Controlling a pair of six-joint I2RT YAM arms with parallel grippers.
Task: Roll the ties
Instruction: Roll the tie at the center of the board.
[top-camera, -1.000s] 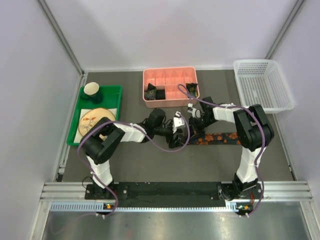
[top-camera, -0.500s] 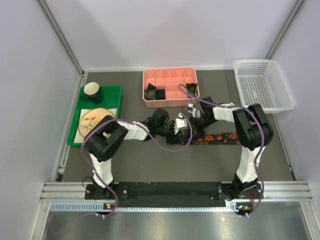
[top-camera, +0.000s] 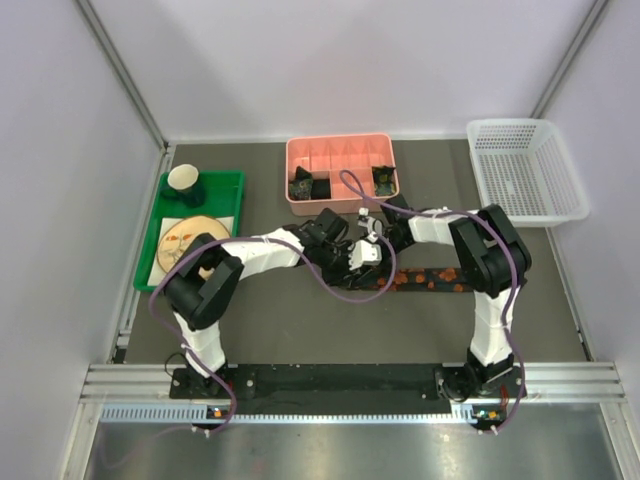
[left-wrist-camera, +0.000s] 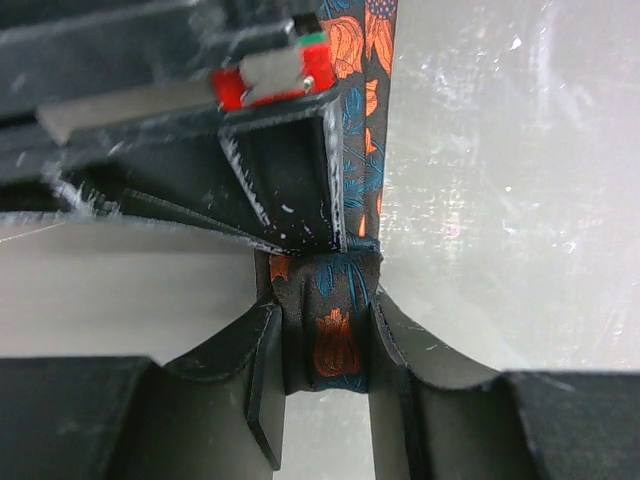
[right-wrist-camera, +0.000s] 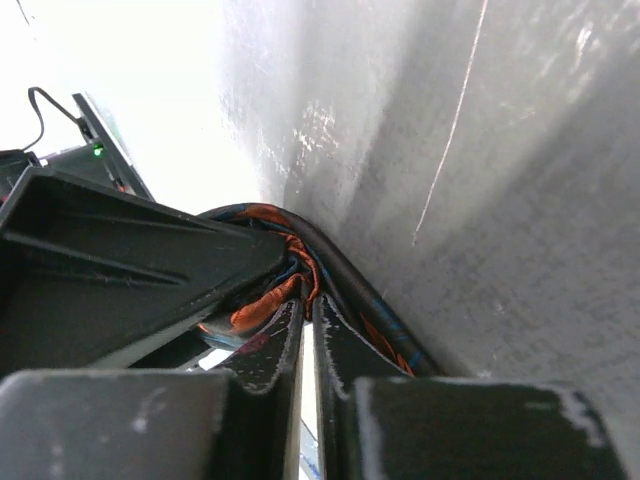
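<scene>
Left pincer (top-camera: 362, 254): it has moved a little to the left. It is still close to the right pincer.
Left arm: its black elbow is in about the same place as before.
Right pincer (top-camera: 378, 231): it has slid to the left. It is now just beside the left pincer.
Right arm: its big black joint has swung to the left.
Tie (top-camera: 430, 278): more of its flat strip shows on the left side than before.
</scene>
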